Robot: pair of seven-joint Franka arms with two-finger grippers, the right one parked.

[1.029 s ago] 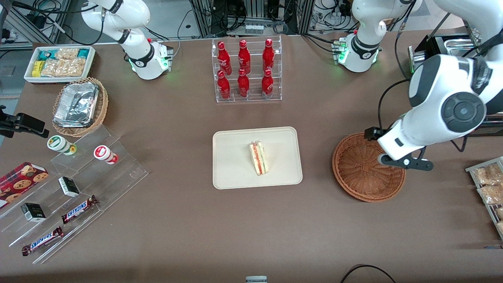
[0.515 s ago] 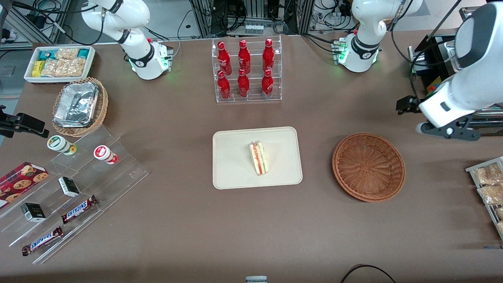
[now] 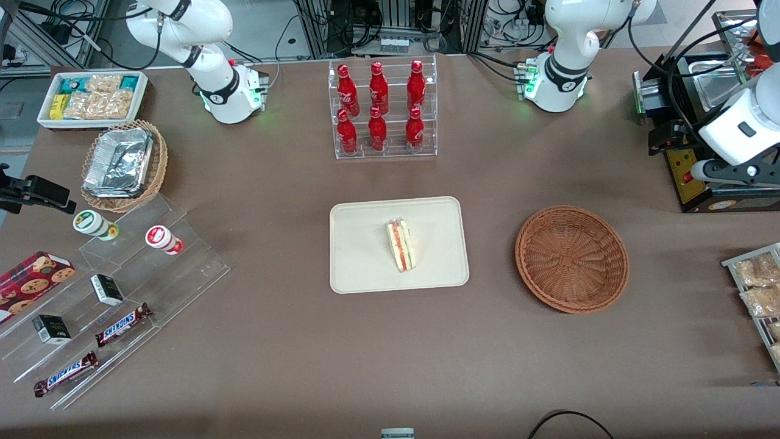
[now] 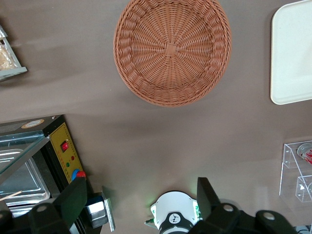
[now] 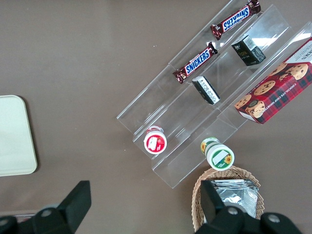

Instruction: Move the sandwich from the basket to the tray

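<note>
The sandwich (image 3: 400, 246), a wrapped white-bread wedge with red and green filling, lies on the cream tray (image 3: 359, 268) near its middle, its long edge running toward and away from the front camera. The tray sits flat on the brown table (image 3: 292, 360), nearer to the front camera than the clear rack of red bottles (image 3: 382, 110). Beside the tray, toward the working arm's end of the table, the reddish-brown wicker basket (image 3: 571, 259) stands with nothing in it and apart from the tray, bare table between them. The gripper (image 4: 141, 195) hangs high above the table, well apart from the tray and up over a black appliance with a yellow control panel (image 3: 685, 167) at the working arm's end; in the left wrist view its two dark fingers (image 4: 75, 197) stand wide apart with nothing between them, and the basket (image 4: 171, 51) and a corner of the tray (image 4: 292, 53) show below. Far from the tray, toward the parked arm's end of the table, a lighter wicker basket holding a foil container (image 3: 122, 161) sits beside clear stepped shelves with chocolate bars (image 3: 122, 324).
</note>
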